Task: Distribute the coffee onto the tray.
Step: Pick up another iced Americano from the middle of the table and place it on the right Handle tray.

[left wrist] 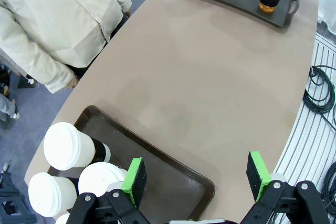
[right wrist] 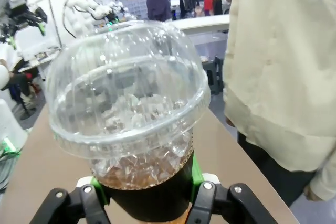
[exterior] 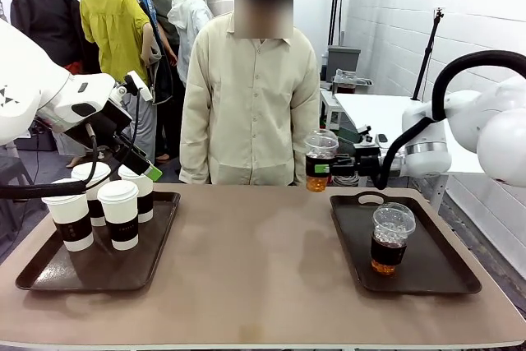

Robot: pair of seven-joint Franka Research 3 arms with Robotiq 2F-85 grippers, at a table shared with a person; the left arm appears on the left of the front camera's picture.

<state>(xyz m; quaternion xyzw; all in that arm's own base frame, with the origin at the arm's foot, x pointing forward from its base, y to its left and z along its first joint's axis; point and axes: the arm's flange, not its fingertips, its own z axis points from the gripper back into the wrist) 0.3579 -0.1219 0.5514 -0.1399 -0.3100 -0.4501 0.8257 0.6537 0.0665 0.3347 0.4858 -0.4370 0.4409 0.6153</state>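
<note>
1. Our right gripper [exterior: 330, 167] is clamped around the dark sleeve of a dome-lidded iced coffee [exterior: 320, 160]. It holds the cup upright in the air, just off the inner edge of the right tray [exterior: 427, 277]. We judge the grip sits on the sleeve because that band is firmer than the clear plastic and keeps the drink level.

2. Below and nearer to us from that gripper, a second iced coffee [exterior: 389, 238] stands upright on the right tray. Bare tray lies around it, so the carried cup has room to go down apart from it.

3. Our left gripper [left wrist: 197, 178] hangs with its green pads [left wrist: 135, 180] spread wide and nothing between them. It is above the inner edge of the left tray [left wrist: 173, 182].

4. Beside and under that gripper, four white lidded paper cups [exterior: 121, 214] with dark sleeves stand clustered on the left tray. We read the open jaws as ready to take one.

5. Across the table from both grippers, the person [exterior: 249, 96] stands with arms down, touching nothing.
</note>
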